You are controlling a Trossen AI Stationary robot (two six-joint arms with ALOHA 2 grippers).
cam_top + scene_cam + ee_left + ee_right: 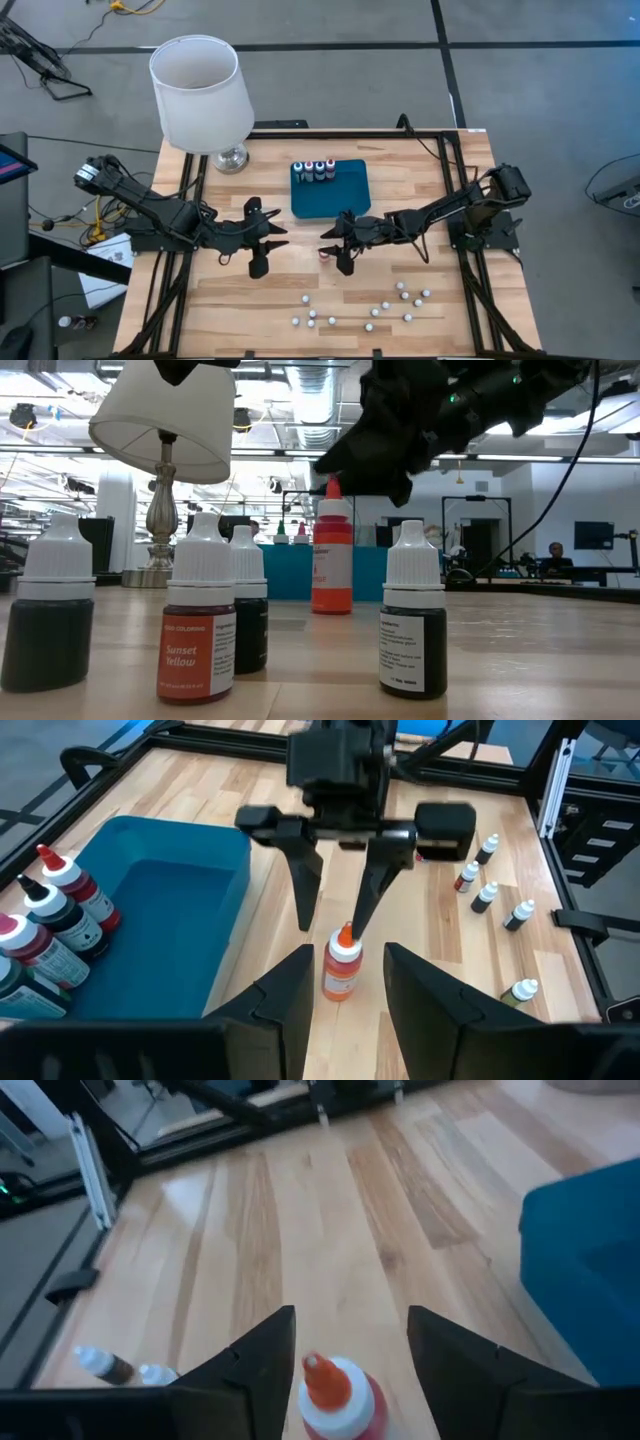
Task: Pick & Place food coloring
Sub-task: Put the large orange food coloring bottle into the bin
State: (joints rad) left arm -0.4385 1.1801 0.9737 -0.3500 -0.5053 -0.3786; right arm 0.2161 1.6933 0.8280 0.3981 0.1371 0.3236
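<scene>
Food coloring (341,965), cone-tipped plastic bottle, stands on woodgrain.

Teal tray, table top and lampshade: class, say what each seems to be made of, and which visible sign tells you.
Teal tray: probably plastic, matte; uniform colour, rounded moulded corners.
Table top: wood with a smooth, slightly glossy finish; visible grain and joined planks.
Lampshade: likely fabric or paper, matte white; soft, even surface, though the look leaves it open.

The pale planked wooden tabletop (250,300) has a smooth satin sheen, the flat teal plastic tray (331,195) looks matt, the white cloth lampshade (200,92) tops a shiny metal lamp base (231,158), and the small orange plastic bottle (341,966) is glossy.
</scene>
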